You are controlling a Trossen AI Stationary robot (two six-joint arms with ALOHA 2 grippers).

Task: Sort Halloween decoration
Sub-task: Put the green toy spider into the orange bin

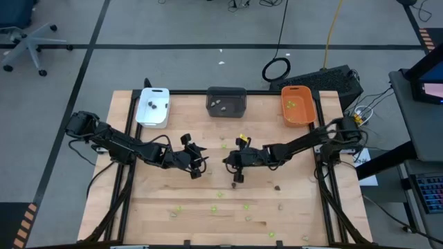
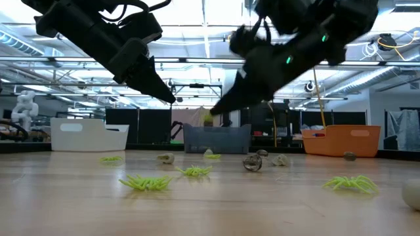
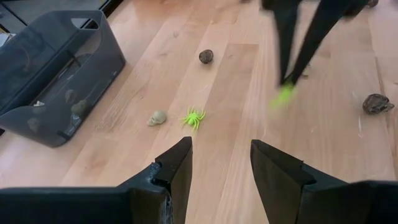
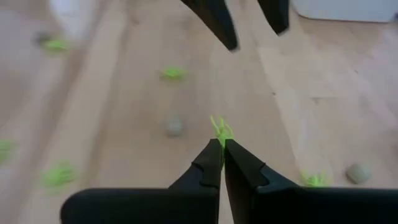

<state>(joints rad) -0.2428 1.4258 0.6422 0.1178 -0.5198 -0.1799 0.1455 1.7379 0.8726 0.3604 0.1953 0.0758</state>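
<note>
My right gripper (image 4: 222, 148) is shut on a lime green spider (image 4: 221, 129) above the middle of the table (image 1: 297, 207). In the low view the spider (image 2: 208, 120) hangs clear of the wood, and the left wrist view shows the same spider (image 3: 285, 94) under the right fingers. My left gripper (image 3: 221, 155) stands open just to its left (image 1: 199, 166), above the table, with nothing between its fingers. Ahead of it a pale skull (image 3: 157, 117) and another green spider (image 3: 193, 117) lie on the wood. My right gripper pinches the lime green spider by one edge (image 4: 221, 138) between the free ends of its two fingers. The rest of the spider sticks out past the tips. The fingers slant down from the table's right side. The spider is lifted clear of the table.
Along the far edge stand a white tray (image 1: 153, 107), a dark grey tray (image 1: 226, 102) and an orange tray (image 1: 298, 105), each with small pieces inside. Green spiders (image 2: 146, 182), pale skulls and dark pieces (image 3: 377, 103) lie scattered over the middle and near part of the table.
</note>
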